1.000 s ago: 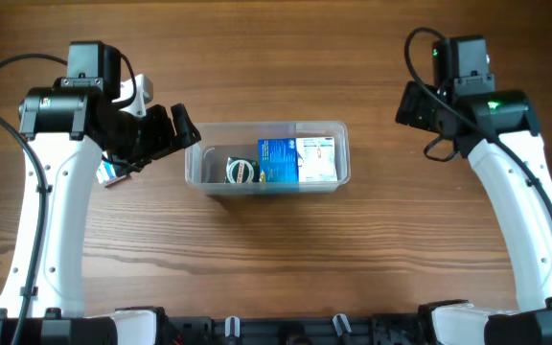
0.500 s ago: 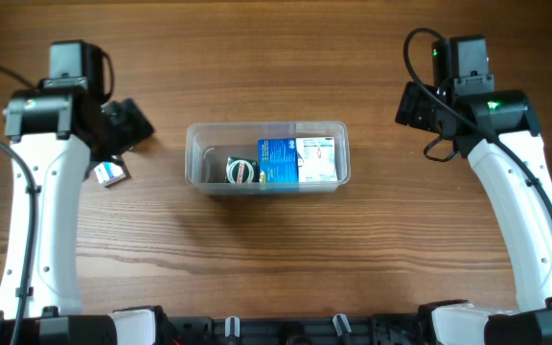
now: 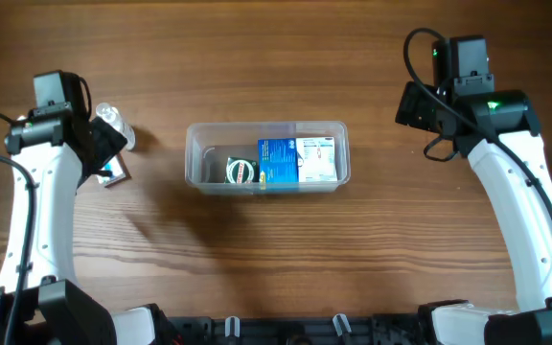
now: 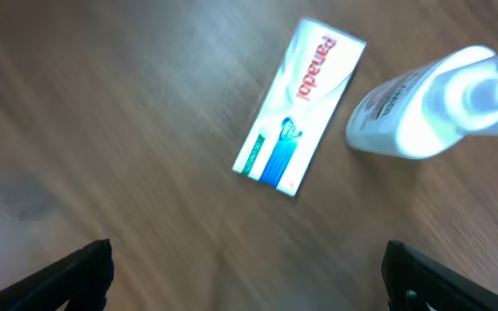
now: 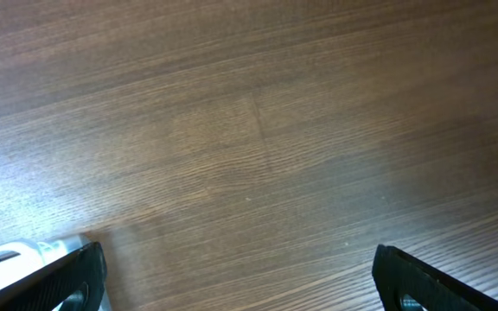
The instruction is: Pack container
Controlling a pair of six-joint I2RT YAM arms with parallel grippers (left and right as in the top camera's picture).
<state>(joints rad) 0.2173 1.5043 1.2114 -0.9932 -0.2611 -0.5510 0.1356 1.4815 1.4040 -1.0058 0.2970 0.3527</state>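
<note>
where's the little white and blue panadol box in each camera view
Overhead: the small white and blue cardboard Panadol box lies at the far left, left of the clear plastic container.
Left wrist: upper centre, lying flat on a diagonal.
Right wrist: not in it.
Shared landmark: the small clear plastic bottle, close beside the box in both views that show it.
</note>
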